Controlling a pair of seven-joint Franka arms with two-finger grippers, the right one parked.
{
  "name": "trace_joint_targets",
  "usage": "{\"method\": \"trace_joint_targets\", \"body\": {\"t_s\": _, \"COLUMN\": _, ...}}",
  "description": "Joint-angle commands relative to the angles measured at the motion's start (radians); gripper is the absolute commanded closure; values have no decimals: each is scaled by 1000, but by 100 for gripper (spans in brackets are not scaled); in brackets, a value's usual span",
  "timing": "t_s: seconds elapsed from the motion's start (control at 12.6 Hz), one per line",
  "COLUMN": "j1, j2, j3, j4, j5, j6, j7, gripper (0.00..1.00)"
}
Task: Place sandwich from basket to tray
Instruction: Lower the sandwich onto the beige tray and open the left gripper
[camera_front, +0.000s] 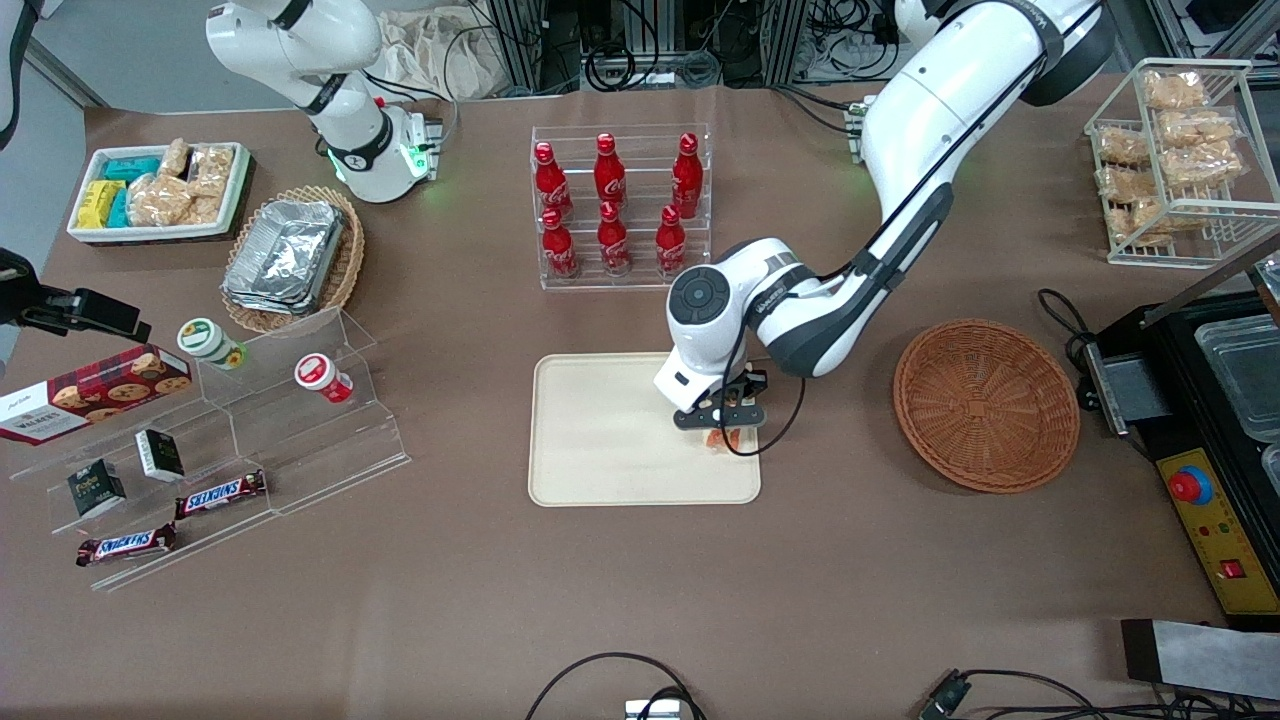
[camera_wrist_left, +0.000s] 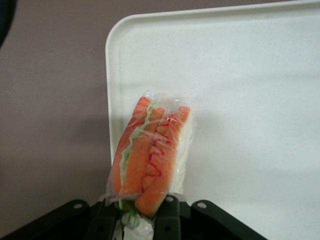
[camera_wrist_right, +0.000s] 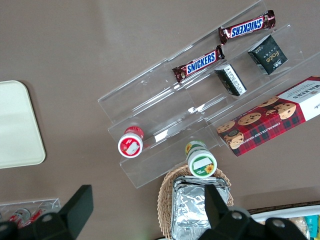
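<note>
Front view: the tray (camera_front: 620, 430) lies nearer the camera than the bottle rack (camera_front: 620, 205), with the basket (camera_front: 985, 405) toward the working arm's end. The gripper (camera_front: 728, 425) hangs over the tray's edge, jaws clenched on the wrapped sandwich (camera_wrist_left: 150, 160).

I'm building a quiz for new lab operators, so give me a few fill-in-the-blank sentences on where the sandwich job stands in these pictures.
1. The gripper hovers over the cream ____, near the edge toward the working arm's end.
2. Its fingers are shut on the clear-wrapped ____.
3. The reddish-brown basket now holds ____.
4. The rack farther from the front camera than the tray holds six red ____.

Missing words: tray; sandwich; nothing; bottles
</note>
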Motion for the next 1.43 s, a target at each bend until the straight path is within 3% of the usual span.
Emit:
{"method": "trace_joint_targets", "body": {"t_s": 0.0, "j1": -22, "j2": 23, "j3": 3, "j4": 37, "j5": 24, "j6": -4, "j7": -21, "gripper": 77}}
{"method": "trace_joint_targets", "body": {"t_s": 0.24, "j1": -45, "j2": 43, "j3": 4, "j4": 60, "j5": 28, "j6": -4, "j7": -24, "gripper": 76}}
{"method": "trace_joint_targets", "body": {"t_s": 0.56, "j1": -45, "j2": 45, "j3": 6, "j4": 64, "j5": 31, "j6": -4, "j7": -43, "gripper": 38}}
{"method": "trace_joint_targets", "body": {"t_s": 0.79, "j1": -45, "j2": 43, "j3": 6, "j4": 64, "j5": 30, "j6": -9, "j7": -44, "gripper": 22}}
{"method": "trace_joint_targets", "body": {"t_s": 1.35, "j1": -18, "j2": -10, "j3": 6, "j4": 65, "j5": 18, "j6": -61, "j7": -44, "gripper": 14}}
